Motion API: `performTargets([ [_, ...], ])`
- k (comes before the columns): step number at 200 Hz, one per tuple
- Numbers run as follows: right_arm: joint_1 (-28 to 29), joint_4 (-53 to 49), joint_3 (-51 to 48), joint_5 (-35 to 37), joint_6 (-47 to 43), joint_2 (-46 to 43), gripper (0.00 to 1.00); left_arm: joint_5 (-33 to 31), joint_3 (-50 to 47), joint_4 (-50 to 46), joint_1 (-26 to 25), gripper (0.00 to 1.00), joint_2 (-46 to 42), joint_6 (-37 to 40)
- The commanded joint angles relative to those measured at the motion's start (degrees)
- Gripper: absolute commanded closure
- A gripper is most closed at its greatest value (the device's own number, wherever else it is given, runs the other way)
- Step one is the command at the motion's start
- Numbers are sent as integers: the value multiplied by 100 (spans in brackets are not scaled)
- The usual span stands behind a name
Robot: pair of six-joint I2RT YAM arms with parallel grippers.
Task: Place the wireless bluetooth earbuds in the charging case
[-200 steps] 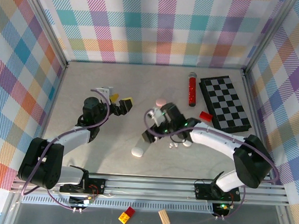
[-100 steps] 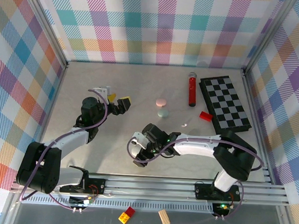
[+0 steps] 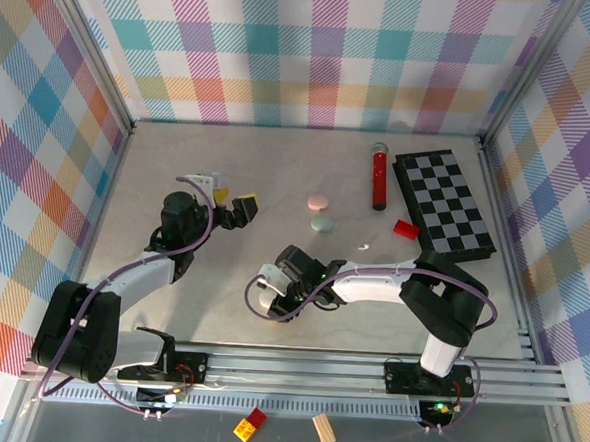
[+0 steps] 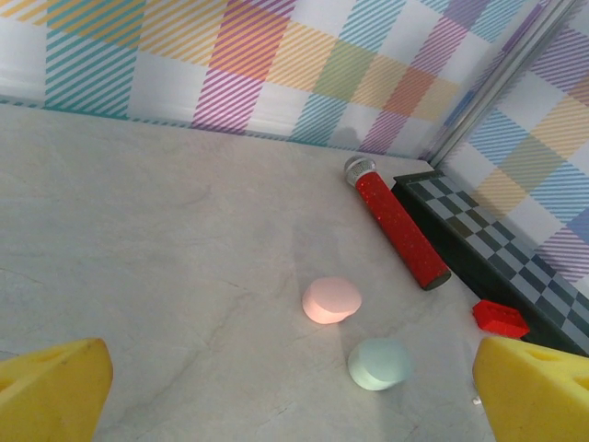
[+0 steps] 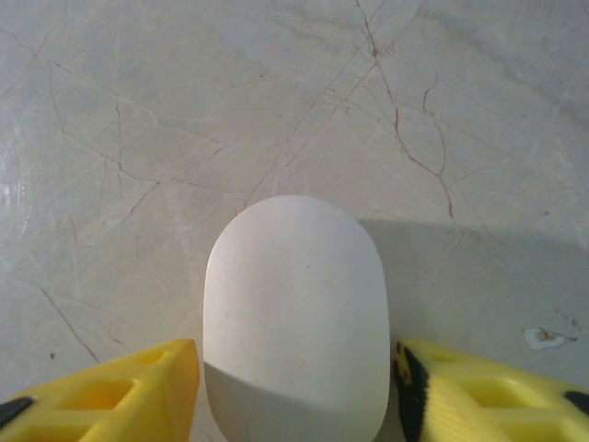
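The right pincer [image 5: 294,398], wrist view: its yellow fingers [image 5: 101,391] flank the white case [image 5: 294,295], one just beside each long side. Whether they press it cannot be told. The white case lies flat on the table [image 5: 138,110], with no open lid showing.

The left pincer [image 4: 293,391] is spread wide and grasps nothing. In the overhead view it hangs to the left of the white case and farther back, well apart from it.

Beyond the white case, toward the back, lie a green case [image 3: 322,224] and then a pink case [image 3: 318,201]. To the right of the white case and a little farther back lies what is probably an earbud [image 3: 363,247], a white speck too small to make out in shape.

Handling, as a judgement: an earbud is light, rigid, glossy and slippery, and apt to squirt out of a hard pinch. Take it gently across its broadest part with the fingertips. The white case is smooth and rounded and is likely to slide. Hold it across its long sides, low down.
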Motion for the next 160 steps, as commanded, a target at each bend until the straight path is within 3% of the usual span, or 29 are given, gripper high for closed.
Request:
performTargets([
  [1, 7, -25, 154, 28, -154, 97, 47, -55, 65, -4, 58, 0, -108, 110],
  [48, -6, -87, 163, -2, -184, 35, 62, -30, 70, -12, 52, 0, -135, 137],
  [113, -310, -59, -27, -125, 19, -334, 62, 70, 46, -26, 58, 0, -180, 237],
  [160, -1071, -393, -244, -297, 18, -1215, 62, 612, -138, 911, 17, 0, -180, 417],
])
